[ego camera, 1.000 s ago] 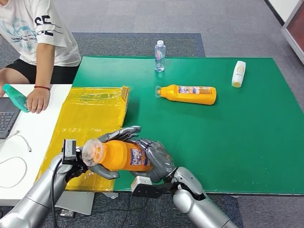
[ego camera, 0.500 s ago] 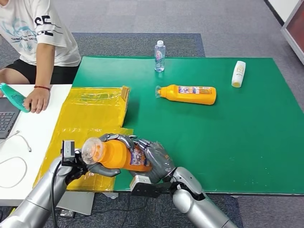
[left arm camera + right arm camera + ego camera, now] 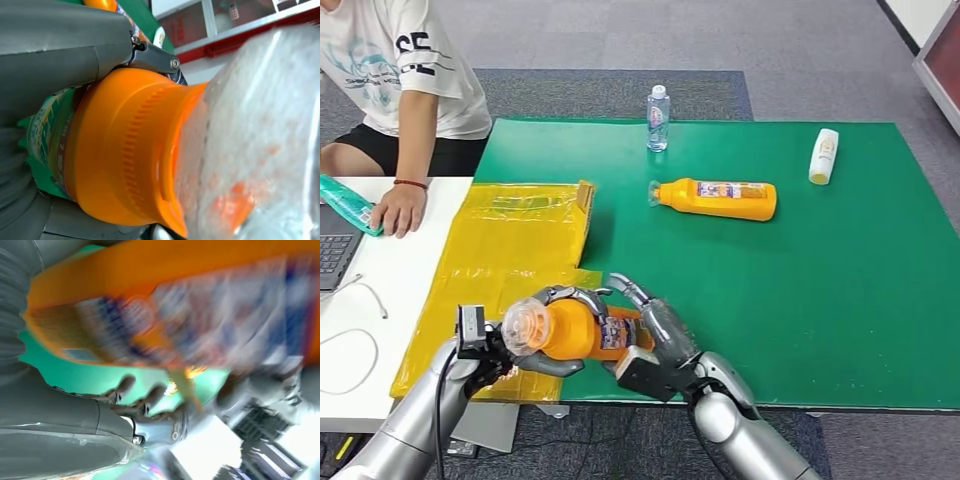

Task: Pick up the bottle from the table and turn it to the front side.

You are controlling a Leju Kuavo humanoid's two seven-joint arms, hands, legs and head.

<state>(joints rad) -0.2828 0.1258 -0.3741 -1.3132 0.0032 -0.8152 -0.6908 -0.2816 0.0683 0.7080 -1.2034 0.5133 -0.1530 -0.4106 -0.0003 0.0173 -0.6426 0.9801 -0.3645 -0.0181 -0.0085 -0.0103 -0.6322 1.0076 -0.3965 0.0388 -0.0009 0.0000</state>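
An orange bottle (image 3: 580,330) with a clear cap and a printed label hangs sideways over the near edge of the green mat (image 3: 810,300), cap toward me. My left hand (image 3: 560,297) grips it around the neck end, fingers over the top and thumb beneath. In the left wrist view the bottle's orange shoulder (image 3: 124,150) sits right against that hand (image 3: 56,50). My right hand (image 3: 661,335) is at the bottle's base, its fingers lifted and spread off the body. The blurred right wrist view has the label (image 3: 181,315) passing above the hand (image 3: 75,420), with green between fingers and bottle.
A second orange bottle (image 3: 716,199) lies mid-mat, a small water bottle (image 3: 657,118) stands at the far edge, and a white bottle (image 3: 823,155) lies far right. A yellow bag (image 3: 509,250) covers the mat's left side. A person (image 3: 403,70) sits at the white table with a laptop (image 3: 331,255).
My left hand's fingers have closed around the bottle's neck end. My right hand's fingers have come off the bottle's base and spread. The bottle has shifted slightly right.
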